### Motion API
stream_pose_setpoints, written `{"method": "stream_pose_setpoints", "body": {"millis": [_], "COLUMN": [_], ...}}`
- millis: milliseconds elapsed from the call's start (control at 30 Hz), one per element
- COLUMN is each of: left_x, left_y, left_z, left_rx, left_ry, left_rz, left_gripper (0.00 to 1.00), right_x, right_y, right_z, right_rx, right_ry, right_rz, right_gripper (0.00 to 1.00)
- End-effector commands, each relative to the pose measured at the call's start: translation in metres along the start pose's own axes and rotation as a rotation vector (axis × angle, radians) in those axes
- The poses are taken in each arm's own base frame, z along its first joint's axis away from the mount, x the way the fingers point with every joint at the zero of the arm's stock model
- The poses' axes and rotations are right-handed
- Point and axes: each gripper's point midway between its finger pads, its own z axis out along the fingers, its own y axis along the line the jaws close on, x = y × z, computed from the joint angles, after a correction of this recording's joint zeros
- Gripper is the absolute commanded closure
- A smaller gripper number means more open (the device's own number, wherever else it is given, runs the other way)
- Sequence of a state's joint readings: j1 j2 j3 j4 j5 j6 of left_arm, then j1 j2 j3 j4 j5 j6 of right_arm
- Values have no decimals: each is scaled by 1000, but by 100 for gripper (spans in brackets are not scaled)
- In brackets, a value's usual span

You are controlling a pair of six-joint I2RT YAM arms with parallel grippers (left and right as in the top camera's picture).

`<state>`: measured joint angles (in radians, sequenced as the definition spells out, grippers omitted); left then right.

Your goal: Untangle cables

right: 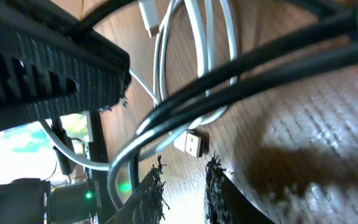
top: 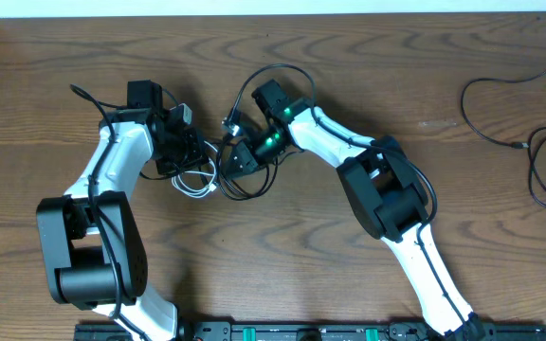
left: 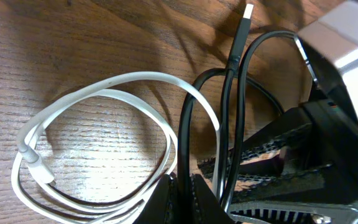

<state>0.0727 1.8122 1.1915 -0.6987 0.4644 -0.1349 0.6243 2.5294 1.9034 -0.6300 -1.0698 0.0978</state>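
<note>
**Left gripper (left: 180, 198) shut, right gripper (right: 182, 190) barely parted**

Your left gripper's jaws meet against a black cable; you cannot tell if they pinch it. The right gripper's narrow gap is empty, with a black cable (left: 227, 124) crossing close by, looped over the white one on the surface (left: 73, 37).

The white-and-black left arm (top: 112, 166) and white-and-black right arm (top: 339, 142) bend inward, wrists nearly meeting. On the left end effector (left: 180, 183), black fingers are pinched tight together. The right end effector (right: 183, 171) angles low, ridged black fingers standing slightly apart.
</note>
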Motion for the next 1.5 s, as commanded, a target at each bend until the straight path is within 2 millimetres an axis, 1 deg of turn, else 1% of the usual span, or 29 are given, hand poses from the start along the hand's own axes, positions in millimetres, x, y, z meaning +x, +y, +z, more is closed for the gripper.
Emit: {"method": "stream_pose_setpoints", "body": {"millis": [0, 100, 133, 233, 267, 333, 533, 700, 867, 900, 933, 1000, 1067, 1133, 1300, 1367, 1467], "left_x": [-3, -4, -4, -4, -4, -4, -4, -4, -4, -4, -4, -4, -4, -4, -4, -4, -4], "left_y": [0, 0, 0, 0, 0, 0, 0, 0, 0, 0, 0, 0, 0, 0, 0, 0, 0], "left_z": [-1, -1, -1, -1, -1, -1, -1, -1, -1, -1, -1, -1, -1, -1, -1, -1, -1], "left_rx": [-5, -3, -3, -3, -3, -3, -4, -3, -4, -3, -4, -3, -4, -3, -4, -4, -3], "left_ry": [-7, -11, -13, -12, -12, -12, -11, -11, -11, -11, -11, -11, -11, -11, -12, -12, -12], "left_rz": [-7, -6, -5, -5, -5, -5, -5, -5, -5, -5, -5, -5, -5, -5, -4, -3, 7], "left_gripper": [92, 92, 92, 93, 93, 93, 93, 92, 92, 92, 93, 93, 93, 92, 92, 92, 93], "right_x": [3, 3, 4, 2, 0, -1, -3, -13, -24, -26, -29, -38, -44, -44, -45, -48, -53], "right_y": [7, 9, 14, 31, 44, 48, 45, 41, 20, 17, 16, 14, 17, 20, 17, 15, 5], "right_z": [-1, 1, 3, 6, 5, 4, 0, -7, -4, -4, -4, -3, 0, 3, 8, 7, 6], "right_rx": [-54, -59, -79, -163, -231, -256, -251, -242, -120, -102, -93, -71, -73, -74, -42, -31, 20], "right_ry": [1, 4, 9, 11, 10, 9, -1, -27, -67, -77, -87, -118, -132, -132, -141, -153, -186], "right_rz": [18, 13, 4, -34, -69, -82, -64, -32, 58, 73, 83, 103, 111, 99, 106, 127, 180], "right_gripper": [77, 75, 71, 70, 70, 69, 69, 67, 65, 64, 63, 58, 55, 55, 53, 54, 56]}}
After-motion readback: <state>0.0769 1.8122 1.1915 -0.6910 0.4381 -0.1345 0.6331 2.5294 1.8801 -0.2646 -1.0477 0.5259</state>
